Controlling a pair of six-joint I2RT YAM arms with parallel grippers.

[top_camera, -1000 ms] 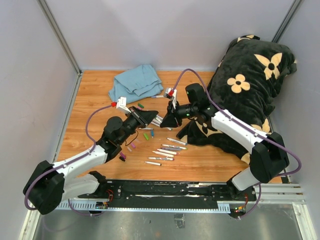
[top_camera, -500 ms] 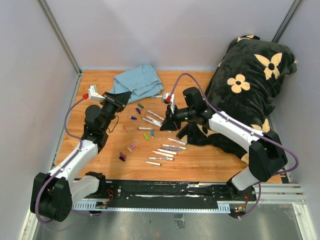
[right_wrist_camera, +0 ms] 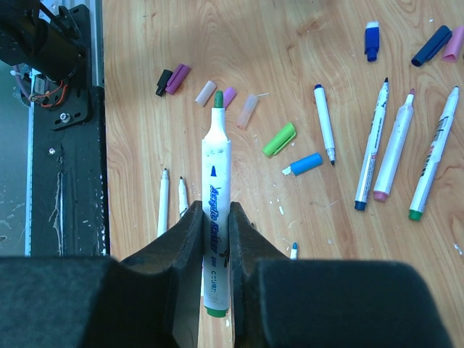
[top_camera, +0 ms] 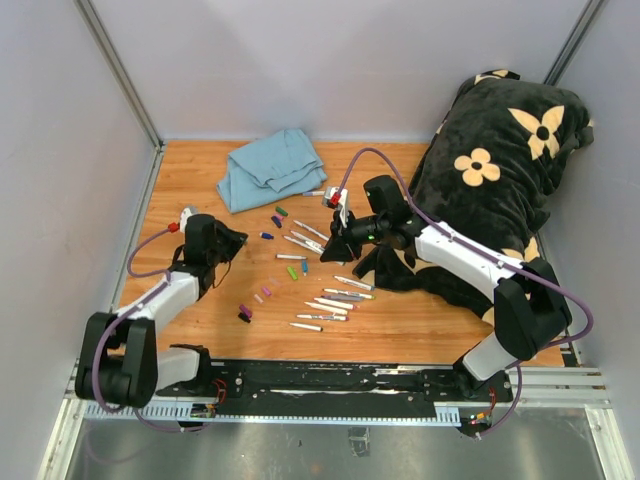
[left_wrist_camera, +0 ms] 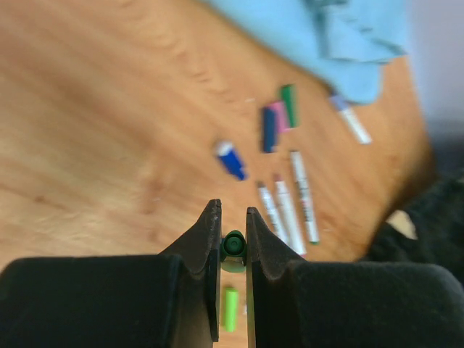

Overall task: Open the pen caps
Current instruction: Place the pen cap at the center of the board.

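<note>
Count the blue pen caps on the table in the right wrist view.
3: a light blue cap just right of the held marker, a blue cap near the top edge, a dark blue cap top right. Others may be hidden.

Crumpled blue cloth [top_camera: 270,168] at the far edge of the wooden table [top_camera: 420,325], black flowered cushion [top_camera: 500,150] at right.
</note>
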